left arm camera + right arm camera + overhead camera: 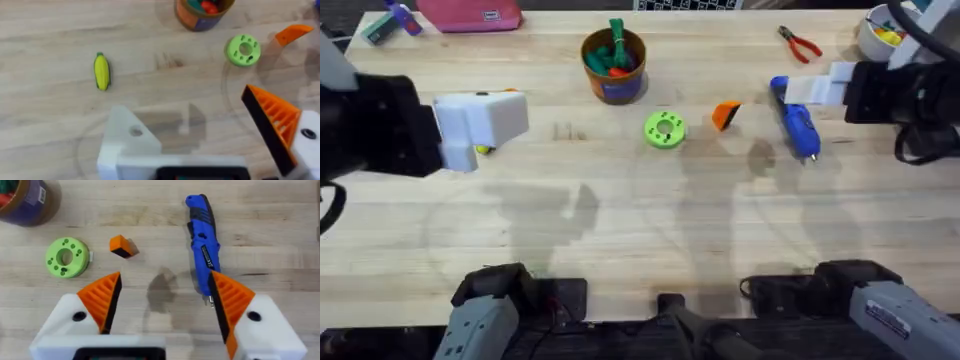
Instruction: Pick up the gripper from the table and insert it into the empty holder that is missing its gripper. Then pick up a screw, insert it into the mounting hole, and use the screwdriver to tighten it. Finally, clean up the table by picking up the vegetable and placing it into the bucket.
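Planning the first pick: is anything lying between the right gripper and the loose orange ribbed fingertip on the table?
Nothing visible blocks it. The small orange wedge-shaped fingertip lies alone on bare wood ahead of the open right gripper. The green disc sits off to one side, the blue pen-shaped screwdriver to the other, neither touching it.

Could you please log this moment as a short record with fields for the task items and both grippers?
loose orange gripper: on table, between green disc and screwdriver
screwdriver: lying flat, untouched
vegetable: on table, outside bucket
bucket: upright, toys inside
left gripper: open, one finger's orange pad missing
right gripper: open, above the table
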`<state>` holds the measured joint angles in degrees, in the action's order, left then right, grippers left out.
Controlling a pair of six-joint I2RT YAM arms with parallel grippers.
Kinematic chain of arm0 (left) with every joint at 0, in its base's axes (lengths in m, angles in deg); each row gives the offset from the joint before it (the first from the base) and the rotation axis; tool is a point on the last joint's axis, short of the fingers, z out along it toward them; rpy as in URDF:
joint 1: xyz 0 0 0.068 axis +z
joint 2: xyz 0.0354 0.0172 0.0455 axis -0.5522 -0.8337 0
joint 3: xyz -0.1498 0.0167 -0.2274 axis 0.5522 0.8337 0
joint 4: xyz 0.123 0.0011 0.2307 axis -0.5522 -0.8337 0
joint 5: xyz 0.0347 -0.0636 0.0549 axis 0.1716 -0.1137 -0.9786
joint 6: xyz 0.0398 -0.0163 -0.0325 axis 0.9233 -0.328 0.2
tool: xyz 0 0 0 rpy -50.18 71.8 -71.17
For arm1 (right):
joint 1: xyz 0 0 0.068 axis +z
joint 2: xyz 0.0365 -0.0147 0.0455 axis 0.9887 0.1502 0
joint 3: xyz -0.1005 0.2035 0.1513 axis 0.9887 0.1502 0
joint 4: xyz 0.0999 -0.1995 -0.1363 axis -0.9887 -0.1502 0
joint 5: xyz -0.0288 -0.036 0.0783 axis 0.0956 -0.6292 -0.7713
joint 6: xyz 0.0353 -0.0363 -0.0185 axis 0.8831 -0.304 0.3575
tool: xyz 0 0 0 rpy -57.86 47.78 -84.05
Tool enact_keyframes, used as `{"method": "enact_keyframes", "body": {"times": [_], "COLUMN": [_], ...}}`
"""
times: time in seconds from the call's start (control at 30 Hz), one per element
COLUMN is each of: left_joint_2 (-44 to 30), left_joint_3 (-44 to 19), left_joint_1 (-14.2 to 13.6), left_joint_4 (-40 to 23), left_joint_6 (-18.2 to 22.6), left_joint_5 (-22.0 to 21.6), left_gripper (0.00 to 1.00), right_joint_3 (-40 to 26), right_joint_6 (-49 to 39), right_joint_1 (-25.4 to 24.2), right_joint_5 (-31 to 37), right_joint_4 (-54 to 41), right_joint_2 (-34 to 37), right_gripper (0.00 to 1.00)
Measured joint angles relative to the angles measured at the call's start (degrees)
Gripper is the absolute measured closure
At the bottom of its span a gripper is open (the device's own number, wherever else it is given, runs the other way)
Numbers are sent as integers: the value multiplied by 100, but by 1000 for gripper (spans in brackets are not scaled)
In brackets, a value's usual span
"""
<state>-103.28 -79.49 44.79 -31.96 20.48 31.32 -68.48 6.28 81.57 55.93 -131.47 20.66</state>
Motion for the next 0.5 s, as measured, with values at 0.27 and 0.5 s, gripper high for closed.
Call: {"method": "enact_keyframes", "body": {"times": [0.27,0.5], "left_joint_2": [322,1390], "left_joint_3": [1376,3898], "left_joint_1": [-70,-473], "left_joint_4": [2207,5042], "left_joint_6": [254,321], "left_joint_5": [462,1017], "left_gripper": [33,33], "right_joint_3": [0,0], "right_joint_6": [0,0], "right_joint_1": [0,0], "right_joint_5": [0,0], "right_joint_4": [1,1], "right_joint_2": [0,0], "right_gripper": [8,7]}}
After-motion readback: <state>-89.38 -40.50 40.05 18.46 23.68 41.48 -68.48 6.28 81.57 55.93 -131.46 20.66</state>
